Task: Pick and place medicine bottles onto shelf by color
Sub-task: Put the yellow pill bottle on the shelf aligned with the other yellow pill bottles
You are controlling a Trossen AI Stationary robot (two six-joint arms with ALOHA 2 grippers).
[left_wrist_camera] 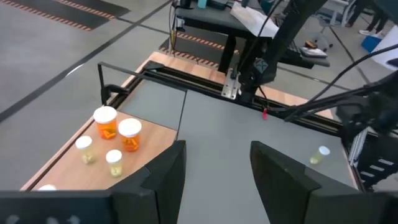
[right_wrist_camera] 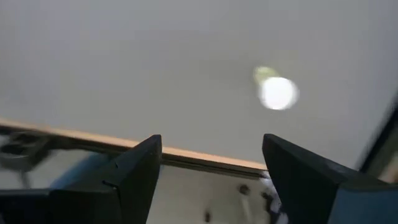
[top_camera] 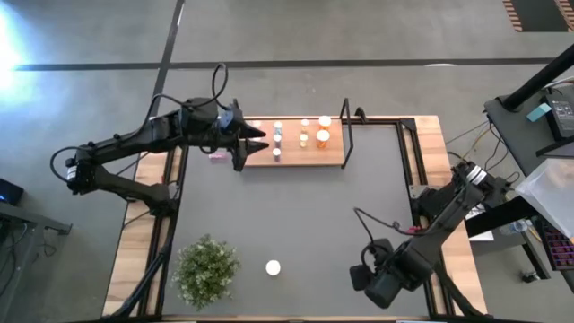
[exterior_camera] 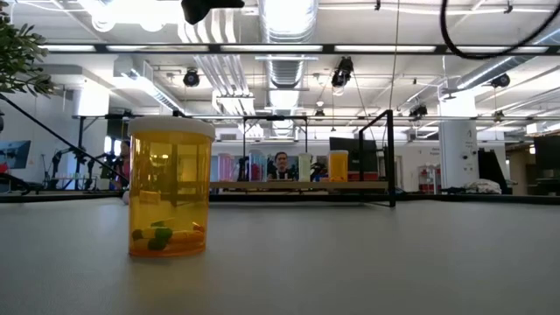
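One orange medicine bottle with a white cap (top_camera: 273, 267) stands alone on the dark grey surface (top_camera: 305, 215) in the high view, beside the green bushy potted plant (top_camera: 206, 269); most of the others stand on the light wooden shelf with black wire ends (top_camera: 334, 160). The left gripper (top_camera: 256, 144) hovers at the shelf's left end, the right gripper (top_camera: 363, 274) near the front edge, well apart from the lone bottle.

Low view: the bottle (exterior_camera: 170, 187) is upright, pills inside.

Left wrist view: jaws parted, empty (left_wrist_camera: 214, 171).

Right wrist view: jaws parted, empty (right_wrist_camera: 211, 168); a small yellow-green bottle (right_wrist_camera: 277, 92) lies ahead, off-centre. My judgement: centre on it, descend low, close gently on the body to avoid tipping it.
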